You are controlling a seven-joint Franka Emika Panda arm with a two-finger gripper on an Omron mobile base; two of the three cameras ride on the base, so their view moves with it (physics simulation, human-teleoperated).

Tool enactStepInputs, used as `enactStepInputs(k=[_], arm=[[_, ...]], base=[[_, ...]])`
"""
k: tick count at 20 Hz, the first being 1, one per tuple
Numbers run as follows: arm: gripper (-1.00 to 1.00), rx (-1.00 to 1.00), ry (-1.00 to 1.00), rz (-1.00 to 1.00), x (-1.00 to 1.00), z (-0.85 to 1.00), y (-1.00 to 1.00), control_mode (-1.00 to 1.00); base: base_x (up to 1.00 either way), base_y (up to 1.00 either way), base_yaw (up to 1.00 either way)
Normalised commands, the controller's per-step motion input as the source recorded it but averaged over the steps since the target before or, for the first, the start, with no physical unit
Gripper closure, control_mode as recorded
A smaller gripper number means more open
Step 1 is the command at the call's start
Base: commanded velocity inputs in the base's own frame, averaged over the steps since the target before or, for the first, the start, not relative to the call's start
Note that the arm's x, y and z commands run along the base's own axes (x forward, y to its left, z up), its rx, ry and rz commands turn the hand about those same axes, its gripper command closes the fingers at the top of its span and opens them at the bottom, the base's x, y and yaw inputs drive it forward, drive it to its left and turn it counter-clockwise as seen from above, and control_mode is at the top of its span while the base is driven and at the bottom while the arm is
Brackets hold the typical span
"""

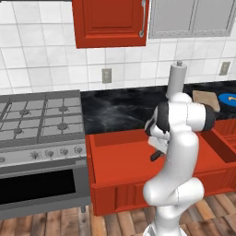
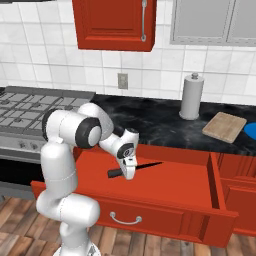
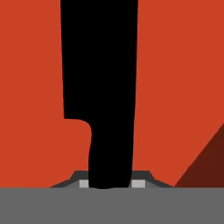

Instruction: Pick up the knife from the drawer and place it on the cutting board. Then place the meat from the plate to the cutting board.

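Black knife (image 3: 98,87) is clamped in the gripper (image 2: 129,172) over the open drawer (image 2: 170,187). Cutting board (image 2: 225,126), at two o'clock, remains bare; both placements are outstanding.

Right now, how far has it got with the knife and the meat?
Done: the drawer stands open. In hand: the gripper is shut on the knife down inside the drawer, not yet carried out. Left: set the knife on the cutting board, which is bare, then bring the meat over from the blue plate.
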Motion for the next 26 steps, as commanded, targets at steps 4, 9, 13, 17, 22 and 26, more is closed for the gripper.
enactStepInputs(k=[4, 9, 13, 17, 22, 26], arm=[[1.00, -0.08, -0.09, -0.11, -0.07, 0.49, -0.11, -1.00], [1.00, -0.08, 0.00, -0.10, -0.31, 0.34, -0.39, -1.00], [1.00, -0.01, 0.11, -0.18, -0.53, 0.43, -0.45, -1.00], [1.00, 0.00, 0.20, -0.21, -0.49, 0.47, -0.39, -1.00], [1.00, 0.00, 0.09, -0.22, -0.72, 0.11, -0.61, -1.00], [1.00, 0.02, 0.11, -0.20, -0.71, 0.00, -0.66, -1.00]], base=[[0.00, 0.00, 0.00], [0.00, 0.00, 0.00], [0.00, 0.00, 0.00], [0.00, 0.00, 0.00], [0.00, 0.00, 0.00], [0.00, 0.00, 0.00]])
